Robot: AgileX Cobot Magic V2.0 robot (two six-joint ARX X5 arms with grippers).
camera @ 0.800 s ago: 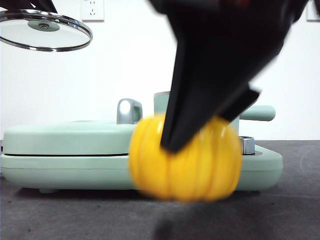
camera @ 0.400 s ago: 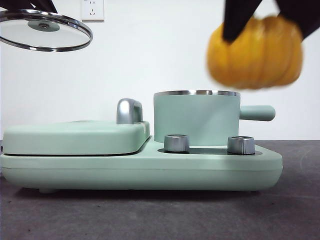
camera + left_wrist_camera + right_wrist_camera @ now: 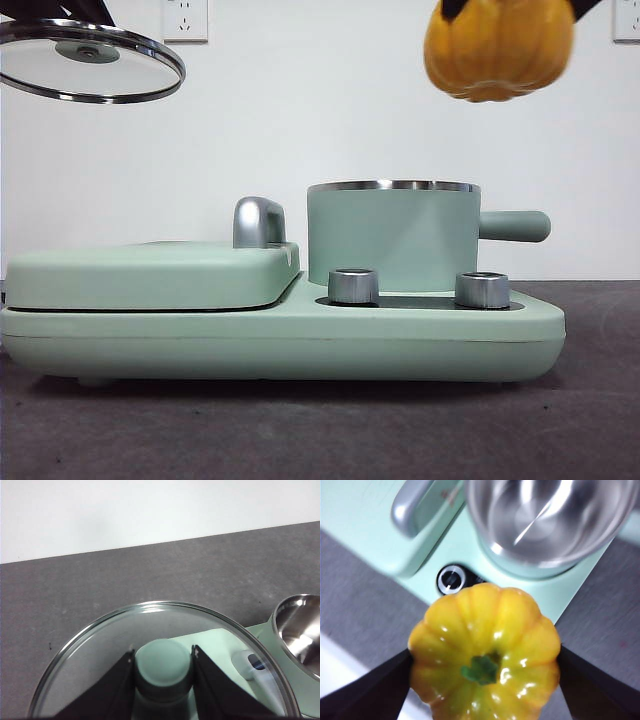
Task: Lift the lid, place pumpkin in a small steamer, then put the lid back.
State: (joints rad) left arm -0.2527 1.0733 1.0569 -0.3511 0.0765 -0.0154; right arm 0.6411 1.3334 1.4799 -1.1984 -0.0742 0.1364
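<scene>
The glossy yellow-orange pumpkin [image 3: 498, 50] hangs high at the top right, above and slightly right of the mint-green small steamer [image 3: 392, 235]. My right gripper [image 3: 484, 667] is shut on the pumpkin [image 3: 485, 652], whose green stem faces the camera; the steamer's open steel bowl [image 3: 550, 515] lies beyond it. At the top left, the glass lid [image 3: 90, 62] is held in the air, tilted. My left gripper [image 3: 163, 667] is shut on the lid's mint knob [image 3: 163, 666], with the steamer's rim [image 3: 297, 630] off to one side.
The steamer stands on a wide mint-green appliance base [image 3: 280, 335] with a flat cover [image 3: 150, 272] and chrome handle [image 3: 258, 222] on its left. Two steel knobs [image 3: 353, 286] [image 3: 482, 289] sit in front of the steamer. Its side handle [image 3: 515, 226] sticks out right. Dark table [image 3: 320, 430] lies in front.
The right gripper has lifted the pumpkin from the table in front of the appliance up to the top right, above the steamer's height. The lid and left gripper have stayed still.
</scene>
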